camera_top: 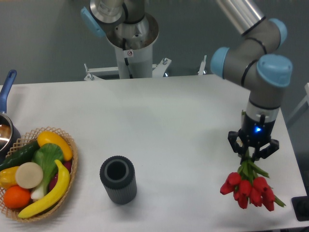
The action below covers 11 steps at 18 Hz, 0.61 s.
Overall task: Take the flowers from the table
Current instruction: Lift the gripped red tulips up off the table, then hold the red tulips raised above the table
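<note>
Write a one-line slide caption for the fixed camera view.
UR5e gripper holds the red tulip flowers by their stems, blooms hanging down over the white table.

On the table [159, 116], a basket [72, 159] of fruit sits at the left edge, a pot [6, 126] behind it, a cup [118, 180] right of the basket near the front; flowers [248, 186] hang under the gripper [253, 153] far right

Even, bright overhead light; soft faint shadows on table [159, 121]; slightly soft focus, no glare.
</note>
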Tool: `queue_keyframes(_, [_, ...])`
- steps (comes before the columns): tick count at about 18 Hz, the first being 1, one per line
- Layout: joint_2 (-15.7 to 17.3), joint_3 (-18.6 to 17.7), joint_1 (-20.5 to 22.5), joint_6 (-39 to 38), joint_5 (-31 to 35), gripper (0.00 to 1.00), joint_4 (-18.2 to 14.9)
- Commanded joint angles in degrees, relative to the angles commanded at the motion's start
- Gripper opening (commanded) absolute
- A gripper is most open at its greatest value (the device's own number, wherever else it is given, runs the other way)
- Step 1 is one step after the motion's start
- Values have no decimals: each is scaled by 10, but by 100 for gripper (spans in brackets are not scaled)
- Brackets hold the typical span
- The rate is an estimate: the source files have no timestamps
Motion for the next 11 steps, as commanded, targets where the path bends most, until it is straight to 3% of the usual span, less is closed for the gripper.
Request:
queue_keyframes(4, [28, 0, 39, -19, -110, 32, 0])
queue_keyframes(11, [40, -1, 98, -15, -283, 32, 0])
